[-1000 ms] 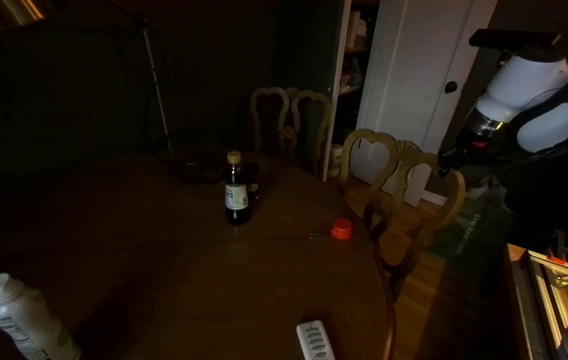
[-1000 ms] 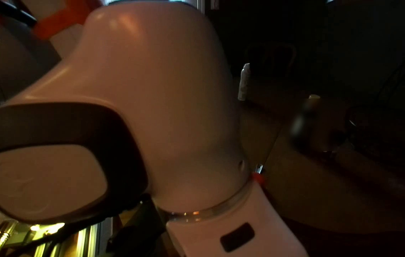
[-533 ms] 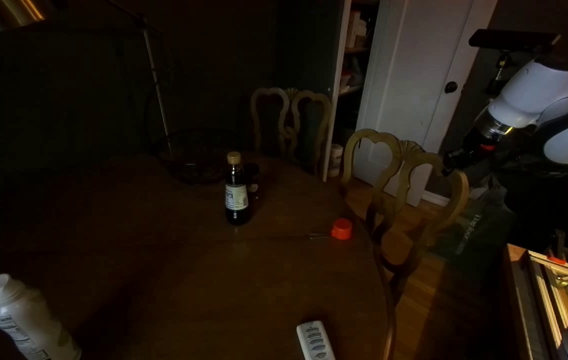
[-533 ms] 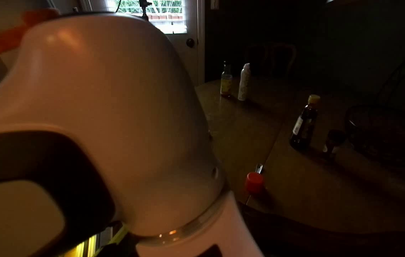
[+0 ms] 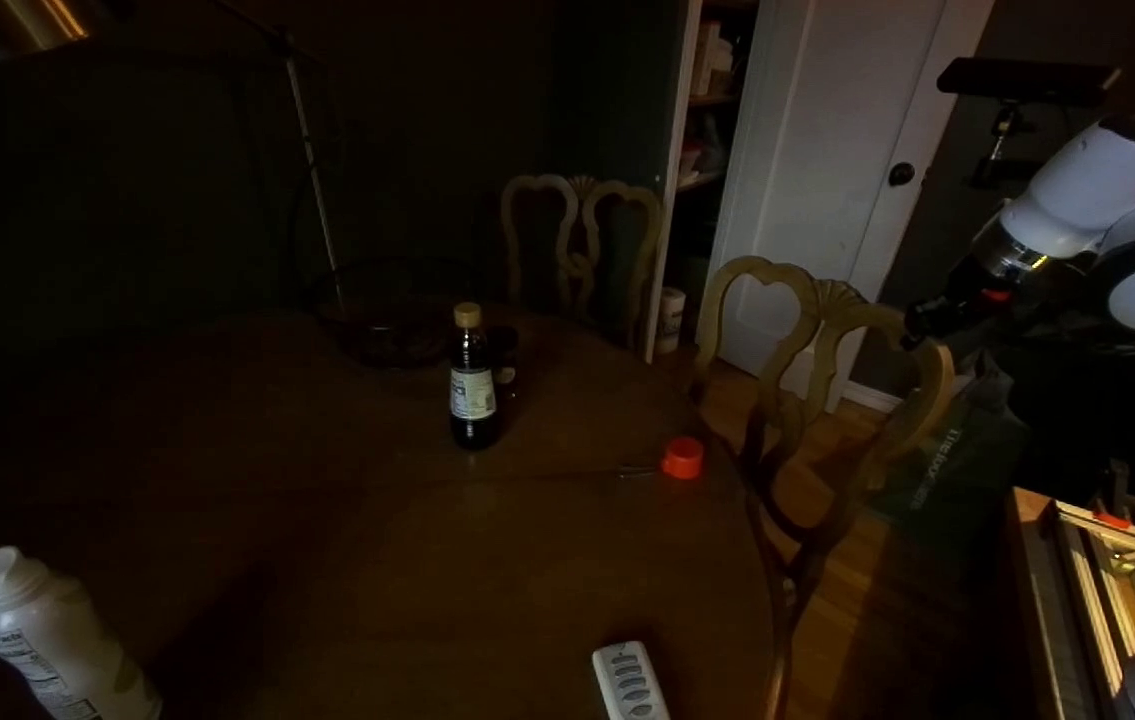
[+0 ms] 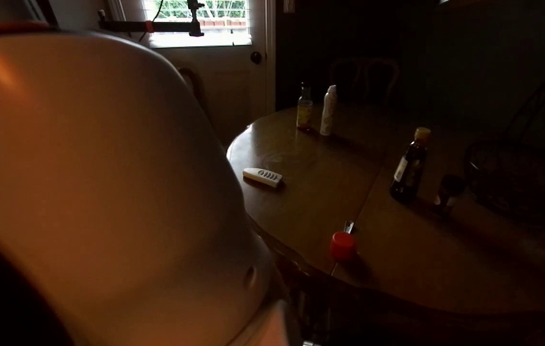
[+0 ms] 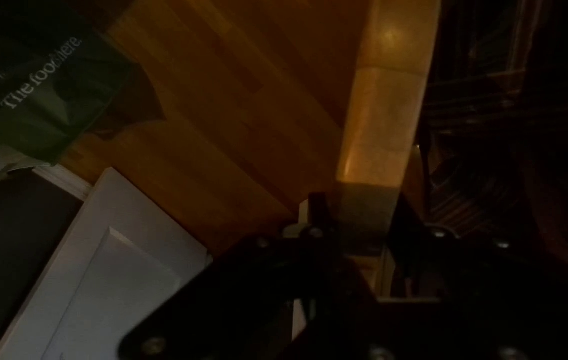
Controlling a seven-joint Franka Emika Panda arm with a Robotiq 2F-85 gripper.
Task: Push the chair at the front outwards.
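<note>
Chair (image 5: 834,298) stood just beneath the claw (image 7: 362,212), which was clamped on the curved wooden top rail (image 7: 384,115), one dark finger (image 7: 318,212) to either side. From the claw, the brown table (image 5: 567,570) lay beyond the chair, with a small red item (image 5: 683,458) near its edge and a dark bottle (image 5: 472,412) farther away. Well below the claw, a green bag (image 7: 58,95) rested on the wooden floor (image 7: 233,120).

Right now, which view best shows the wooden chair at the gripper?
An exterior view: the wooden chair's carved back is mostly visible. Wrist view: only some rail. In an exterior view, the arm looms; that chair is indistinct.
</note>
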